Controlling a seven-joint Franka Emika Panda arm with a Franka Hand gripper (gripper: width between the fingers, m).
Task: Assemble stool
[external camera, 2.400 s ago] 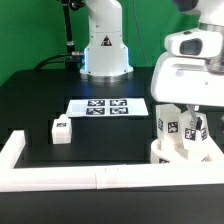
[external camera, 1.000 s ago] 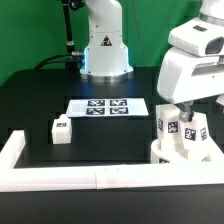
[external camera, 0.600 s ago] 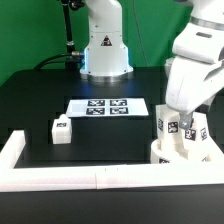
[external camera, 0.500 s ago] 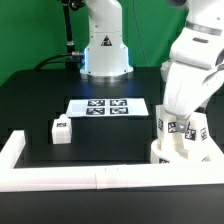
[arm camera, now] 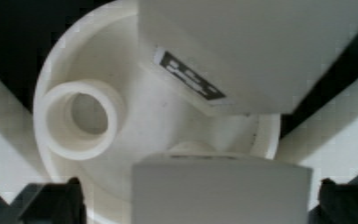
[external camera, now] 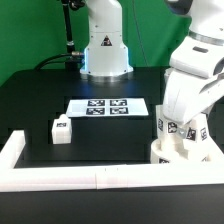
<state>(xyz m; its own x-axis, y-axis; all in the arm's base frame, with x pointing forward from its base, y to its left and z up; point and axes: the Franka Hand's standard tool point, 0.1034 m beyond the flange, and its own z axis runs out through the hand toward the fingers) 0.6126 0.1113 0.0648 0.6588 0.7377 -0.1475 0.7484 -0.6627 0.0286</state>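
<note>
Black tabletop [external camera: 30, 100]. My arm [external camera: 195, 80] hangs low over the seat [external camera: 185, 153] at the exterior view's right, just behind the white rail [external camera: 100, 178]. Two tagged legs [external camera: 168, 127] stand upright on the seat. A third leg [external camera: 61, 130] sits well apart, toward the exterior view's left of the marker board [external camera: 107, 106].

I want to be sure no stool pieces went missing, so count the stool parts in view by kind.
seat: 1
legs: 3, one lying loose, two upright on the seat
Total: 4
</note>
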